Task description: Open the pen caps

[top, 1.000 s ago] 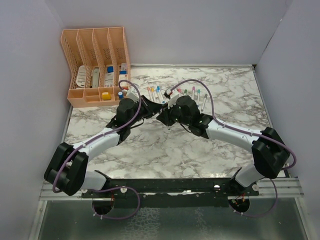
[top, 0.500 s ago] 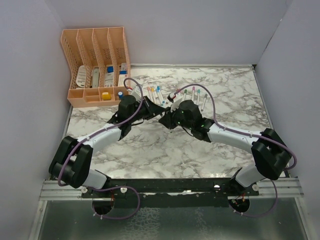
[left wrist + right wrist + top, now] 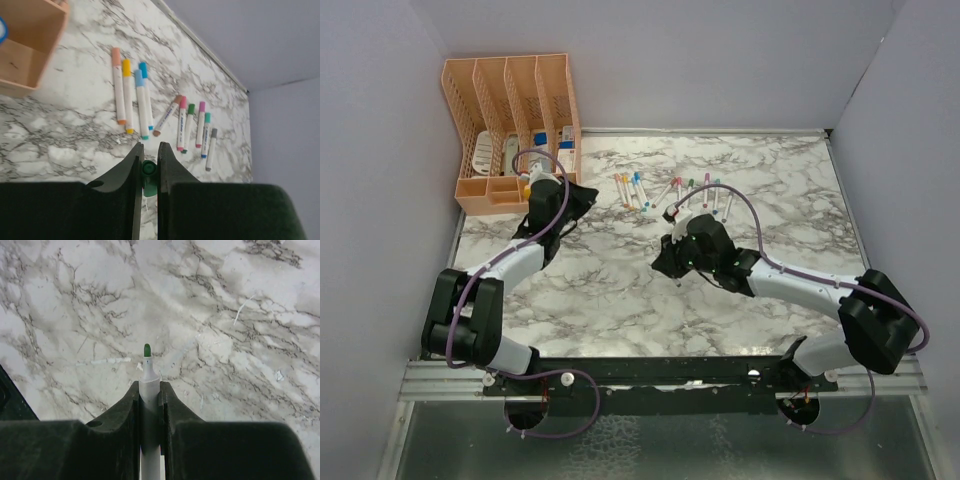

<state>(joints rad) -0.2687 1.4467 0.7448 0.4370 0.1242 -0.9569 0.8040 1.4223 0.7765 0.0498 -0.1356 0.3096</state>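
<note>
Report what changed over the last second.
The grippers separated. The left gripper swung left toward the organizer, shut on the green cap. The right gripper drew back toward its base, shut on the uncapped green-tipped pen. The pens lying on the table stayed put.

Top cam hangs high over the near edge of the marble table (image 3: 620, 300), looking down on all of it. Left wrist cam looks slantwise across it at the row of pens (image 3: 141, 105), which the top one catches too. Right wrist cam stares down at the marble, really close.
</note>
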